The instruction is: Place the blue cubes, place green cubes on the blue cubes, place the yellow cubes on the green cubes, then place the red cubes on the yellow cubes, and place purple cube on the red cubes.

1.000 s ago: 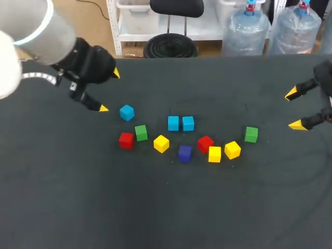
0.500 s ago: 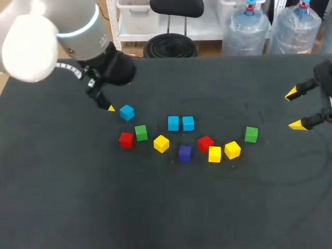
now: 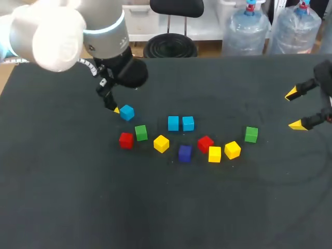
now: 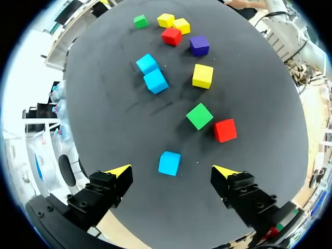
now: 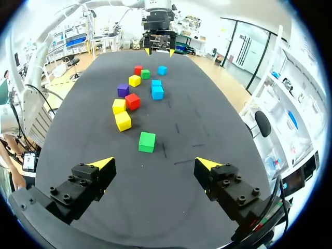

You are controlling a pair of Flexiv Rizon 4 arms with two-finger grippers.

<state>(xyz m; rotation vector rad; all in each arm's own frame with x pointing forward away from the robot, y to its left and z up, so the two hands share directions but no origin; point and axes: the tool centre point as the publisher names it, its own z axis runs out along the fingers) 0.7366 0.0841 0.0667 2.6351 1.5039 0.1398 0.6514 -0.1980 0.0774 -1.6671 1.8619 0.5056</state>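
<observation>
One blue cube (image 4: 169, 163) lying between spread yellow fingertips of left gripper (image 4: 171, 170), ungripped; right gripper (image 5: 154, 161) hanging wide open, green cube (image 5: 147, 141) lying just ahead.

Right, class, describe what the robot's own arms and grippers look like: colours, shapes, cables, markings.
The left arm has bulky rounded white and grey casings, a light blue ring, a black wrist and a striped cable. The left gripper and right gripper are black bolted blocks, each with two fingers ending in bright yellow wedge tips.
</observation>
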